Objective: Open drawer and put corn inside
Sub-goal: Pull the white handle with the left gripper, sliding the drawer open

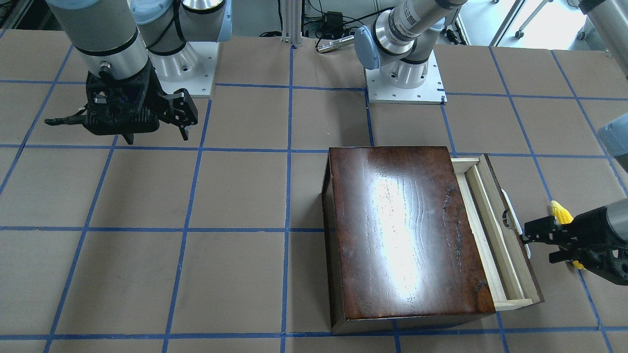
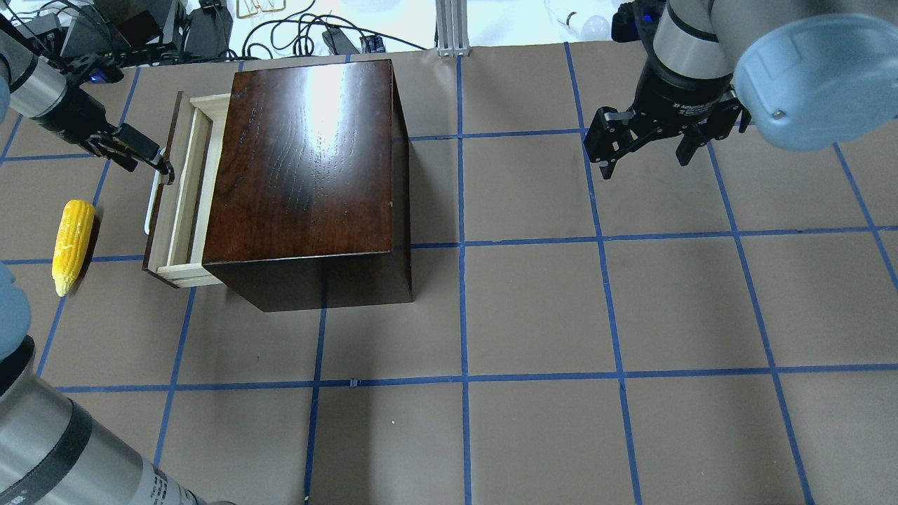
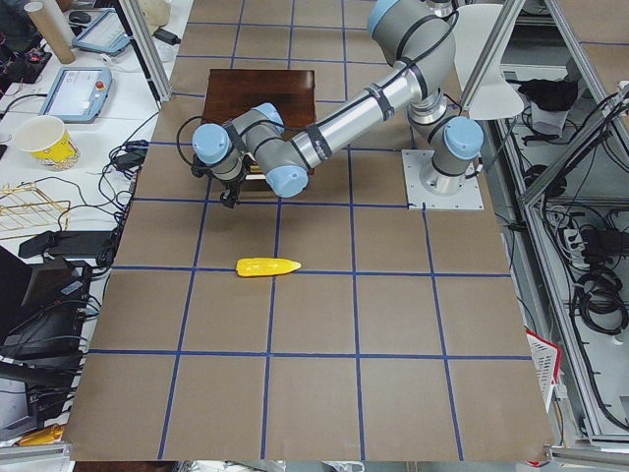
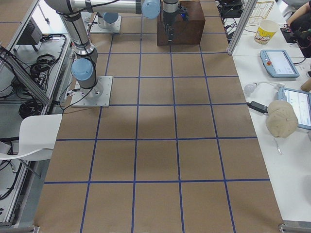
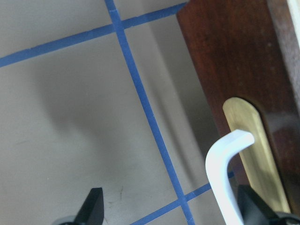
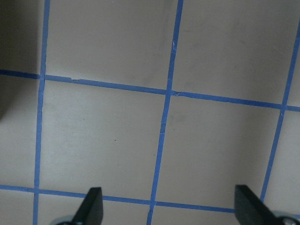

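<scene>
We find drawer (image 2: 184, 203) pulled out part way: only narrow strip of its inside open from above, box (image 2: 309, 161) top covers rest. At white handle (image 2: 148, 214) sits left hand (image 2: 149, 163), jaws apart, blocking front approach. Beside drawer front, apart, lies corn (image 2: 72, 242) on table (image 2: 561, 315), reachable from above. Open table separates right hand (image 2: 645, 163) from box.

Small white lettering on the right arm's black wrist collar (image 2: 691, 106) seems to begin "2F Adaptive", the rest too small to read; the white sticker (image 1: 410, 19) with a square code on the left arm bears print too fine to read
</scene>
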Available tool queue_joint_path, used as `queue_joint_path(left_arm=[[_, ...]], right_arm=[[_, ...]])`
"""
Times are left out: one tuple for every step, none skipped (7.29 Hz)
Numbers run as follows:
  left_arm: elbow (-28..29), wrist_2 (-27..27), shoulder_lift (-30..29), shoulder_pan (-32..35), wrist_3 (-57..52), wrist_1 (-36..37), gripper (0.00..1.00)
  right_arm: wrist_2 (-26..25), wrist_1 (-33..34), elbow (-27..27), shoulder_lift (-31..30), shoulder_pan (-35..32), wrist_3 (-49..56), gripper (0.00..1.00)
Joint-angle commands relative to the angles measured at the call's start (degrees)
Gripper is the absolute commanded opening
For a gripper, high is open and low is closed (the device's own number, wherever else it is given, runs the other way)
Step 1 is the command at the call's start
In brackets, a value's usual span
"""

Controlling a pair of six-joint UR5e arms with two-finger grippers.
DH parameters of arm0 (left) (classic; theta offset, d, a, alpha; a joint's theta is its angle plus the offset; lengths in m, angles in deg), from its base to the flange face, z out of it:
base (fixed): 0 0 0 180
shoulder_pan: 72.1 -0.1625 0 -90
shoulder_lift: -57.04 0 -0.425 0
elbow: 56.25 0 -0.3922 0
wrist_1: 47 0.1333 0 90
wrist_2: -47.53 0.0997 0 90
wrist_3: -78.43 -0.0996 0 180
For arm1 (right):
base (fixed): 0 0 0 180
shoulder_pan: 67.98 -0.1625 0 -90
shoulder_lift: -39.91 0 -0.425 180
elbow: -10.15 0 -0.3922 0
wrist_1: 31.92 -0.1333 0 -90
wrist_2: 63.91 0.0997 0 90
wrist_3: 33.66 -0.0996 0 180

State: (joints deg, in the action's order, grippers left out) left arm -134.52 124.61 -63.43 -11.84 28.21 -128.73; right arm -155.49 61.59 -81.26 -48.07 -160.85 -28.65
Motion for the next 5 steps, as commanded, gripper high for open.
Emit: queue_joint_path(left_arm=[[0.0,0.1,0.0,-0.2,-0.8,0.1,1.00],[0.7,0.1,-0.2,-0.2,-0.8,0.0,1.00],[1.5,0.1,-0.7,-0.1,-2.1,-0.1,1.00],[2.1,0.7,-1.2,-0.2,-2.4,-0.1,1.00],[2.1,1.3,-1.3,-0.2,-2.5,-0.1,1.00]], right_arm=[[0.0,0.0,0.0,0.0,0.0,0.0,1.00],[0.0,0.0,0.0,0.0,0.0,0.0,1.00],[0.0,0.0,0.0,0.0,0.0,0.0,1.00],[0.0,0.0,0.0,0.0,0.1,0.0,1.00],[0.0,0.0,0.0,0.0,0.1,0.0,1.00]])
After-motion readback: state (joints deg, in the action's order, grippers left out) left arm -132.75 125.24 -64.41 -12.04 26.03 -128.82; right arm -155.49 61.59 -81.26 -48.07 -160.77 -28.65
